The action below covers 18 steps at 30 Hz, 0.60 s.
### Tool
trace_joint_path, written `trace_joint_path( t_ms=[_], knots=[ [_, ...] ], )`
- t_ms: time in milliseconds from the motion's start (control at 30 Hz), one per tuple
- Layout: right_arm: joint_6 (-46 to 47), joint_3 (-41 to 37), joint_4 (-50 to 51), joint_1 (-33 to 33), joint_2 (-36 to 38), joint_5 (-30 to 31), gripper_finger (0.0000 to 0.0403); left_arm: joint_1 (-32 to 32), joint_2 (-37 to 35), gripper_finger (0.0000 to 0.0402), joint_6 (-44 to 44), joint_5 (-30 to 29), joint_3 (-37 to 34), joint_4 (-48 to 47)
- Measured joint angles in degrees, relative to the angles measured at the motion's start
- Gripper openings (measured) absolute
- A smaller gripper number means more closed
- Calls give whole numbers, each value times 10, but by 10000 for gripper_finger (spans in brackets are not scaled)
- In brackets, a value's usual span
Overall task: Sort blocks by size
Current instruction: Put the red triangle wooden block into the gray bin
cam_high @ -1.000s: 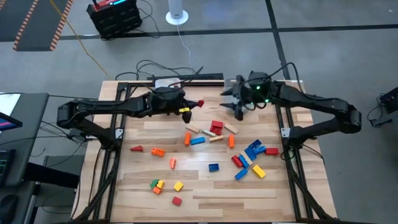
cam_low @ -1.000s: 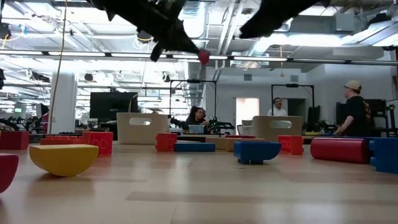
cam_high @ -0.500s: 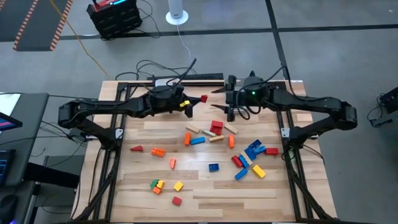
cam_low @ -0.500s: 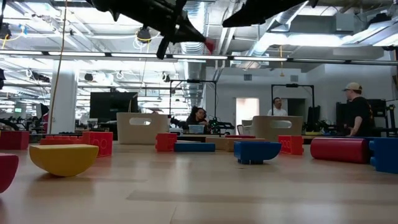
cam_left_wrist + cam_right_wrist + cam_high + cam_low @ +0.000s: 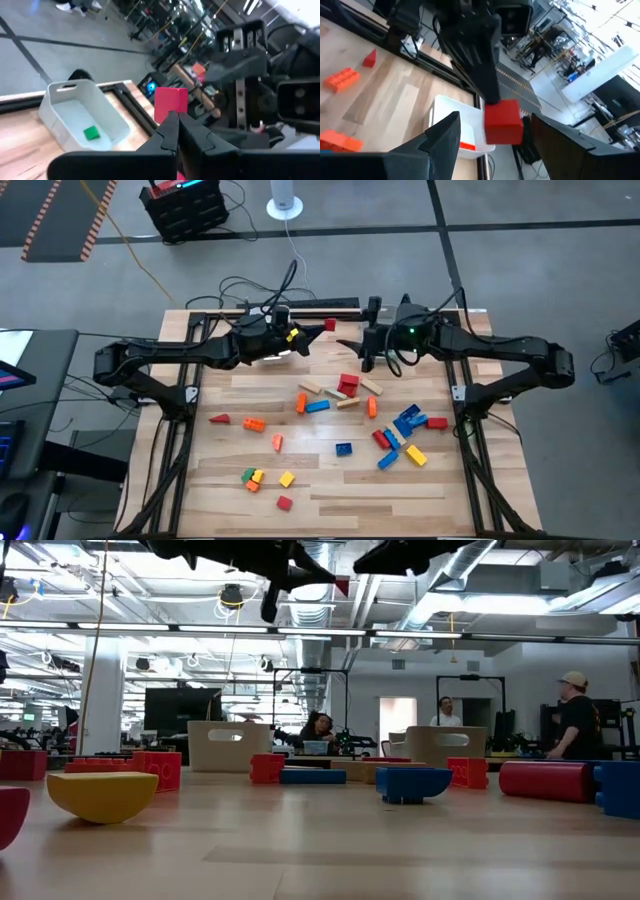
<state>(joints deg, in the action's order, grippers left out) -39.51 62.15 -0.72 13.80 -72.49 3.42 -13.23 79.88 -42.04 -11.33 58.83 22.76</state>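
Left claw (image 5: pixel 322 329) higher with red block (image 5: pixel 330 325)

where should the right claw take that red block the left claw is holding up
On the red block, grip the free half sticking out past the left claw, pinching its two flat side faces. Come in head-on from the right claw, whose open fingers already flank the block; the left fingers cover the other end.

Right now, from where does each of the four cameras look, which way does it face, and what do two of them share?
High: above the table, facing down; both arms, scattered blocks.
Low: at tabletop height, facing the room; arms overhead, people beyond.
Left wrist: behind the left tool, shut on a red block; a bin with a green block, the right tool opposite.
Right wrist: behind the open right tool, facing the left arm.
Shared: both wrist views show that red block.
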Motion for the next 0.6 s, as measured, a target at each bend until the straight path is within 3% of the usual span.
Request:
trace_joint_path(
  t_ms=[600],
  knots=[
    [-2, 0, -42, 8, -10, 12, 270, 3, 0, 0, 15, -1, 19, 35]
  ],
)
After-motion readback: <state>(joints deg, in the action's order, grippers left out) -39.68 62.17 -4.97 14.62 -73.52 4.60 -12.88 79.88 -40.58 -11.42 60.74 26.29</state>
